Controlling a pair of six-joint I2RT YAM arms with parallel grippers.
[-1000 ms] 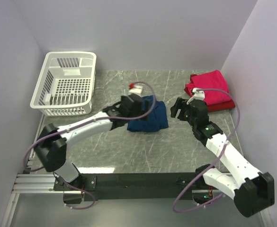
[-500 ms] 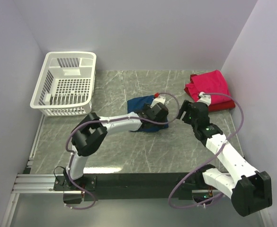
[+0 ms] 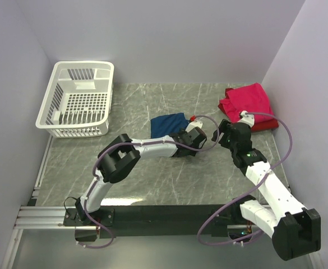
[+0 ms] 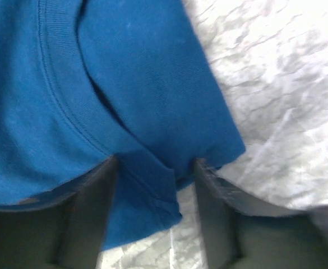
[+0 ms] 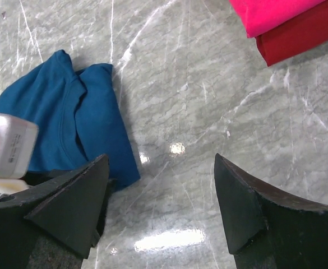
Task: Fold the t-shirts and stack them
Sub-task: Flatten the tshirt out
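Working mid-table, you are straddling the near right corner of the compactly folded blue cotton t-shirt (image 3: 166, 123) with your left gripper (image 4: 155, 168), jaws apart, cloth between them, not yet pinched. Your right gripper (image 5: 161, 162) is hovering wide open and empty over the grey marble tabletop (image 3: 152, 179) just beside it. Farther back on the right, a folded pinkish-red t-shirt (image 3: 248, 101) is lying atop a folded darker red one (image 3: 264, 124). Two look done, while the blue one is awaiting tidying and stacking.
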